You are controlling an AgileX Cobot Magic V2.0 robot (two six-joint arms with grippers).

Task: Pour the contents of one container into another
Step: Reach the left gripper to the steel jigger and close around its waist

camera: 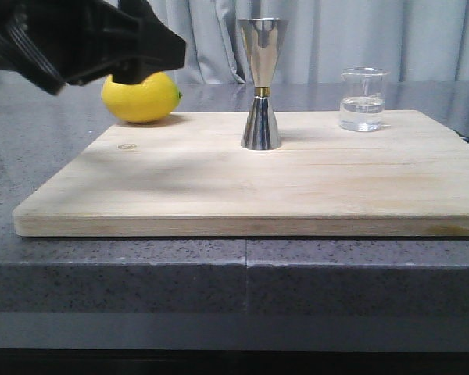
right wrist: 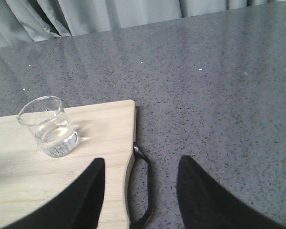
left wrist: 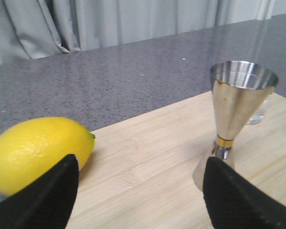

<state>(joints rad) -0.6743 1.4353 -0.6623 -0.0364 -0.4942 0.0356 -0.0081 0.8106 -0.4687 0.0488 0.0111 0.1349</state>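
Observation:
The small clear glass beaker (camera: 363,100) stands at the board's back right with a little clear liquid in it; the right wrist view shows the beaker (right wrist: 47,127) near the board's edge. The steel jigger (camera: 261,84) stands upright mid-board, taller than the beaker, and appears as the jigger (left wrist: 239,110) in the left wrist view. My left gripper (left wrist: 140,191) is open above the board, between the lemon and the jigger, holding nothing; the left arm (camera: 78,35) fills the top left of the front view. My right gripper (right wrist: 140,183) is open over the board's right edge, empty.
A yellow lemon (camera: 141,97) lies at the back left corner of the wooden board (camera: 242,195). The board rests on a grey speckled counter (camera: 242,273). A black handle (right wrist: 143,191) sticks out from the board's right side. Grey curtains hang behind.

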